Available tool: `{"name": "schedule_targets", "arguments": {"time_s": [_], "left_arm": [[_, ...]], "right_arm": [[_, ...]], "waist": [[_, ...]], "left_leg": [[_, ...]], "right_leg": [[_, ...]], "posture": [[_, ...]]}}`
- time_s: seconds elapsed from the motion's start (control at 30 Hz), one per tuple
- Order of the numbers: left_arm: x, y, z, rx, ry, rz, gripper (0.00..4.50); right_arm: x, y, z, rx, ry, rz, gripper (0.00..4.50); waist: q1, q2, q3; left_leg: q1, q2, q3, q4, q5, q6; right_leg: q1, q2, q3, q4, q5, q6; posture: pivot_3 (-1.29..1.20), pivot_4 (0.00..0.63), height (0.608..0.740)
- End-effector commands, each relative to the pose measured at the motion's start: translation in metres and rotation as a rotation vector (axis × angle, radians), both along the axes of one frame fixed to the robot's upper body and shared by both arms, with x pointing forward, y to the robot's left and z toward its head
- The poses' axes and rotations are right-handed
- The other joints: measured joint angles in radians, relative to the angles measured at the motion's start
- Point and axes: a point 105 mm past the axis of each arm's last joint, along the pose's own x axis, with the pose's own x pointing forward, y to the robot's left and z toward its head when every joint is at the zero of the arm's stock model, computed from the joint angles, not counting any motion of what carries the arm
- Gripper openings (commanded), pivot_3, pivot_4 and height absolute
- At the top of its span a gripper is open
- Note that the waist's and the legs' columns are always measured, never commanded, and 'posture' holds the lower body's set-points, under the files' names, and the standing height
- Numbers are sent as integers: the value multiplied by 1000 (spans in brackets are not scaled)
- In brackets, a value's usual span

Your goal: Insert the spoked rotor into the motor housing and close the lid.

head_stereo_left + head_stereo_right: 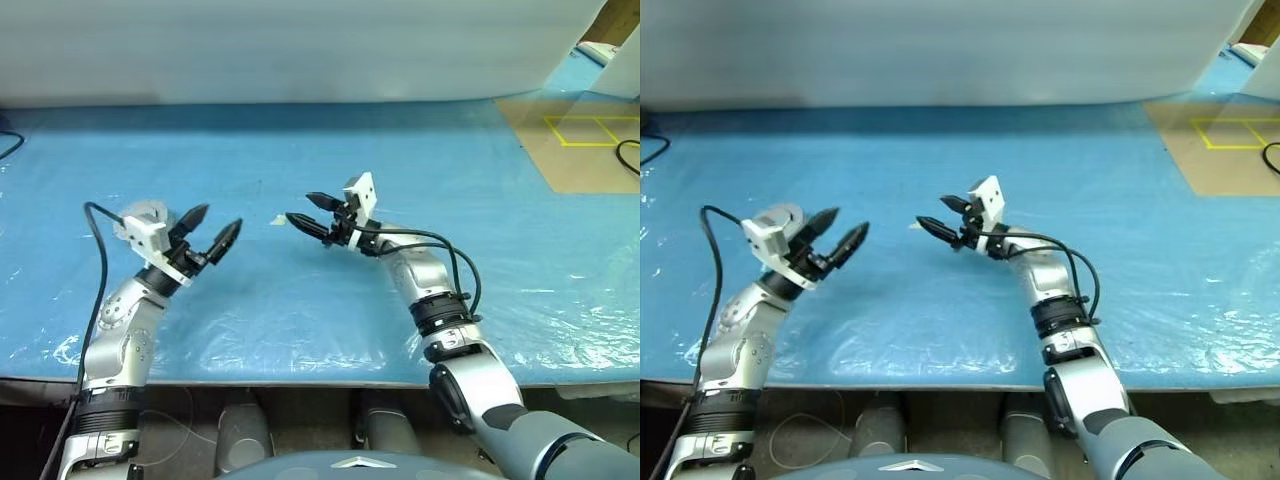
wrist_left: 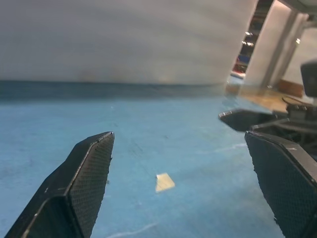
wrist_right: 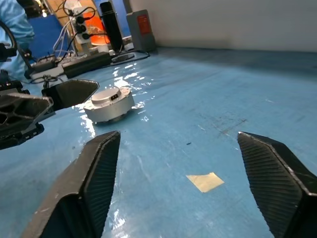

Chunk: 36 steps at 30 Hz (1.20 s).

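Note:
The motor housing [image 3: 109,104] is a squat silver puck on the blue table sheet, with a flat silver top that looks like the lid on it. From the head it peeks out behind my left hand [image 1: 150,211]. The spoked rotor is out of view. My left gripper [image 1: 220,217] hovers open and empty just in front of the puck, and one of its fingers [image 3: 72,91] reaches beside the puck. My right gripper [image 1: 300,207] is open and empty too, pointing left toward the left gripper. A small gap of table lies between the two grippers.
A small yellowish tape scrap [image 1: 277,220] lies on the sheet between the grippers. A white wall [image 1: 300,50] closes the back. A brown board with yellow lines [image 1: 580,135] sits at the back right. Beyond the puck are a power strip [image 3: 84,59] and a person's blue sleeve [image 3: 12,29].

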Motion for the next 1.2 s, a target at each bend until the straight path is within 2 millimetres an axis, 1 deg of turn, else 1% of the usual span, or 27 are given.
{"name": "schedule_targets", "arguments": {"time_s": [0.03,0.2,0.3,0.4,0.67,0.87,1.2], "left_arm": [[-10,-7,7,51,-38,-58,4500],[-15,-2,1,123,-44,-45,4500],[-14,-1,1,148,-55,-35,4500],[-14,-2,-1,157,-56,-35,4500],[-11,-5,-2,164,-65,-28,4500],[-14,-7,-6,174,-60,-24,4500],[-15,-11,-10,164,-56,-17,4500]], "right_arm": [[-9,-2,8,-32,-92,40,4470],[-14,-12,-5,-82,-87,30,4470],[-12,-19,-8,-88,-81,5,4470],[-12,-23,-6,-82,-80,-7,4470],[-14,-26,-8,-95,-86,6,4470],[-17,-23,-14,-123,-84,41,4470],[-16,-23,-13,-133,-80,56,4470]], "waist": [[-1,0,0],[0,0,0],[0,0,0],[-1,0,0],[0,0,0],[-1,0,0],[0,0,0]], "left_leg": [[0,0,0,0,0,0],[0,0,0,0,0,0],[0,0,0,0,0,0],[1,0,1,0,0,0],[2,0,1,0,0,0],[2,0,2,0,0,0],[2,0,2,0,0,0]], "right_leg": [[0,0,0,0,0,0],[0,0,0,0,0,0],[0,0,1,0,0,0],[0,0,2,0,0,0],[0,1,3,0,0,0],[0,1,3,0,0,0],[0,1,3,0,0,0]], "posture": [[0,150,740],[0,150,740],[0,150,740],[0,150,740],[0,150,740],[0,150,740],[0,150,740]]}}
